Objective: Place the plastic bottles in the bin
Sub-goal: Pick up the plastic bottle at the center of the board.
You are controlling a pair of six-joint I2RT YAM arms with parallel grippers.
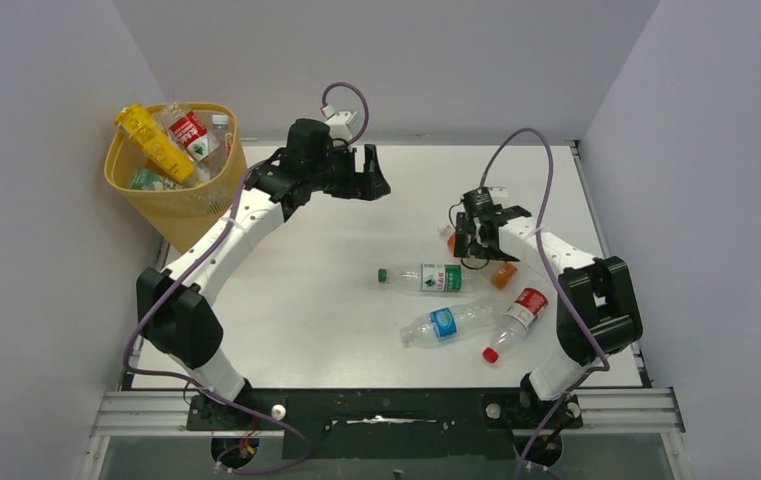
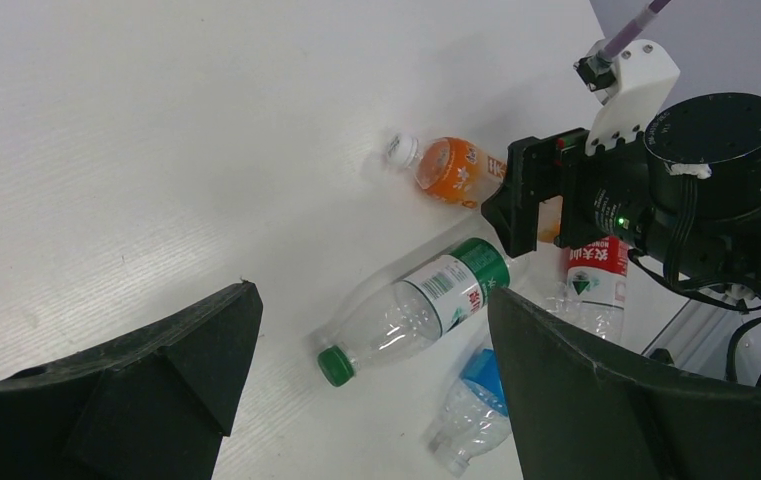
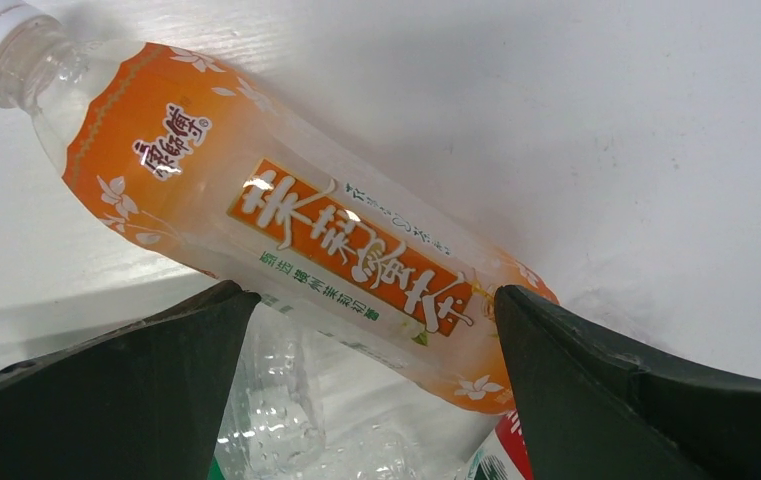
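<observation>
The yellow bin stands at the back left and holds several bottles, among them a yellow one and a red-labelled one. On the table lie a green-capped bottle, a blue-labelled bottle, a red-labelled bottle and an orange bottle. My right gripper is open, low over the orange bottle, which runs slantwise ahead of its fingers. My left gripper is open and empty, raised over the back middle of the table.
Grey walls close in the table on three sides. The bin stands off the table's back left corner. The table's right edge runs close to the right arm. Purple cables loop above both wrists.
</observation>
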